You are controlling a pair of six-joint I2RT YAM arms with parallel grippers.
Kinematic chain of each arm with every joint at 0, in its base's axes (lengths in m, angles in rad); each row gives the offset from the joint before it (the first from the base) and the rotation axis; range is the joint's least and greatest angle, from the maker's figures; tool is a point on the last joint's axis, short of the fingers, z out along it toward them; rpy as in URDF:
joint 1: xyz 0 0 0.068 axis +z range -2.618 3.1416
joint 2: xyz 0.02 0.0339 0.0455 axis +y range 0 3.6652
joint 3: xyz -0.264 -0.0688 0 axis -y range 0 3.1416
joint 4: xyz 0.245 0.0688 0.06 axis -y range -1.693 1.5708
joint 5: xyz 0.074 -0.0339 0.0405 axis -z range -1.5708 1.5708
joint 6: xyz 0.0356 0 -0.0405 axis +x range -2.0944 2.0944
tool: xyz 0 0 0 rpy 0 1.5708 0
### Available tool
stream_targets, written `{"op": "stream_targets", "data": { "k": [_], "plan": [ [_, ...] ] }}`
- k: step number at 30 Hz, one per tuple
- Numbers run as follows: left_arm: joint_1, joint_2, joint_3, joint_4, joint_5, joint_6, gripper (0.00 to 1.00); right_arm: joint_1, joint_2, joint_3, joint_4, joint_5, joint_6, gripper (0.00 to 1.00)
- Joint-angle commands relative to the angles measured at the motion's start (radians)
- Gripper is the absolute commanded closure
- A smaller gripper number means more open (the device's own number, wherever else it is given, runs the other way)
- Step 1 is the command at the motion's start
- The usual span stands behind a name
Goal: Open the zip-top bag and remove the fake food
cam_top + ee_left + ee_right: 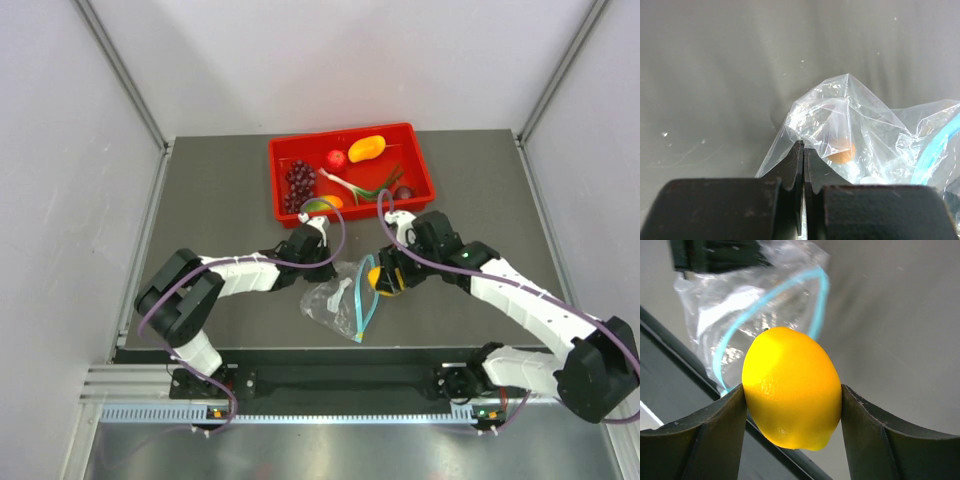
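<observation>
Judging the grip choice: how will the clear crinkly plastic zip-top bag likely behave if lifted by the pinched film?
Probably floppy: the clear crinkly plastic zip-top bag creases and tents where the left gripper pinches its film. Likely light, being thin film. The small orange piece seen through it could slide and drag one side down.

Top cam sat high behind the arm bases, looking down over the dark grey table (200, 220). Wrist cams were really close: one peeked past the left tool (804, 150), the other over a round yellow plastic lemon (790, 375), both facing the clear crinkly plastic zip-top bag (325, 300) all three shared.
</observation>
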Motion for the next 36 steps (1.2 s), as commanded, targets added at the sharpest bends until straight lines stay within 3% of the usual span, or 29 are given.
{"op": "stream_targets", "data": {
  "k": [1,8,15,26,29,30,32,33,35,36],
  "plan": [
    [-0.002,-0.046,0.033,-0.018,-0.036,0.024,1.0,-0.058,-0.06,0.059,-0.073,0.009,-0.044,0.71],
    [-0.002,-0.114,0.019,-0.029,-0.063,0.01,1.0,-0.251,-0.023,0.181,-0.079,-0.039,-0.082,0.7],
    [-0.002,-0.143,-0.001,-0.027,-0.053,-0.01,1.0,-0.366,0.266,0.414,0.019,-0.025,-0.106,0.7],
    [-0.006,-0.169,-0.016,-0.001,-0.032,-0.045,1.0,-0.399,0.73,0.916,0.037,0.059,-0.047,0.66],
    [-0.007,-0.157,-0.018,0.002,-0.024,-0.05,1.0,-0.4,0.813,0.991,0.028,0.058,-0.031,0.58],
    [-0.009,-0.155,-0.019,0.0,-0.024,-0.05,1.0,-0.402,0.842,1.01,0.027,0.058,-0.03,0.44],
    [-0.009,-0.149,-0.019,0.002,-0.024,-0.049,1.0,-0.403,0.86,1.018,0.031,0.046,-0.025,0.29],
    [-0.009,-0.146,-0.019,0.002,-0.024,-0.05,1.0,-0.405,0.868,1.013,0.033,0.044,-0.021,0.17],
    [-0.009,-0.137,-0.021,0.003,-0.023,-0.048,1.0,-0.411,0.866,1.007,0.042,0.012,-0.014,0.01],
    [-0.009,-0.135,-0.021,0.002,-0.021,-0.048,1.0,-0.414,0.856,0.993,0.048,-0.003,-0.014,0.0]
  ]
}}
